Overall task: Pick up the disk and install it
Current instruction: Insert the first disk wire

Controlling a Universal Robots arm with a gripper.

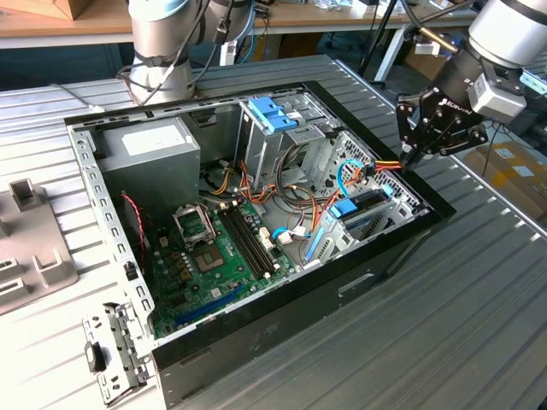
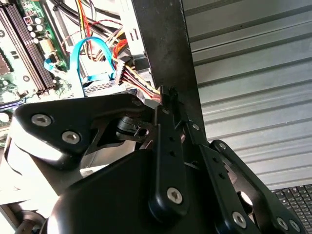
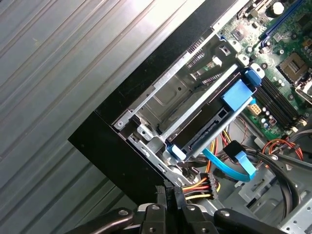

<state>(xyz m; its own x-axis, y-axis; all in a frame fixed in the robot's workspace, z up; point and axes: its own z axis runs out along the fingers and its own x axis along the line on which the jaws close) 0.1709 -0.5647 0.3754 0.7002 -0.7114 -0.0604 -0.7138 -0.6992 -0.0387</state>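
Shut fingers [image 3: 168,192] hold power wires beside one disk [image 3: 214,124], apparently seated in its bay.

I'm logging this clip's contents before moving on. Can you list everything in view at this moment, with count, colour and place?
Computer case: one, black, lying open on the ribbed metal table.
Motherboard: one, green, on the case floor.
Power supply: one, grey, in the case's far corner at the exterior view's left.
Tall metal cage: one, silver with a blue latch piece on top, at the far side of the case.
Disk: one, dark body in a light-blue carrier, lying in the drive bay at the case's front corner.
Data cable: one, blue, looped beside the disk.
Power wires: one bundle, red, yellow and black, held in the hand.
Grey bracket: one, on the table at the exterior view's left.
Hand: one, black, holding the wires, at the case's edge.
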